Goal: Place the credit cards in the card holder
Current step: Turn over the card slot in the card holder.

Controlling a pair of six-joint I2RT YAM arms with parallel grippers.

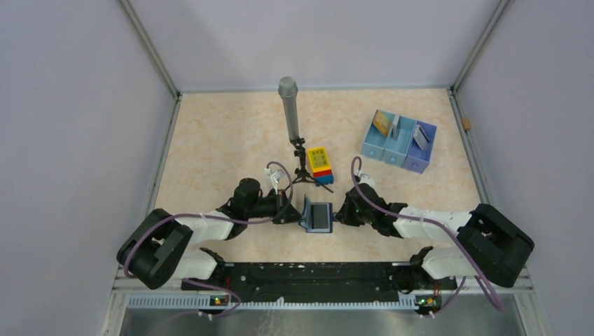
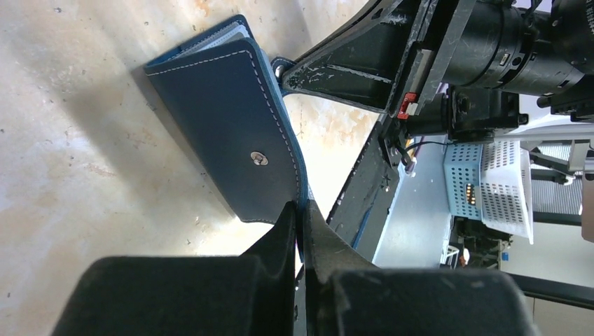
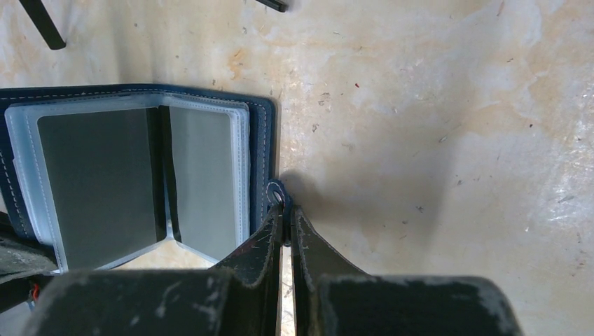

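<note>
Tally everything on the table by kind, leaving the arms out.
card holder: 1
credit cards, standing in the tray: 3
tray: 1
toy brick block: 1
microphone on tripod: 1
Total: 7

Robotics lab cell: grey enclosure walls [image 1: 77, 119], arm mounting rail [image 1: 308, 274].

From the left wrist, the navy-blue folding card holder [image 2: 224, 126] hides its inside behind its own stitched cover.
</note>
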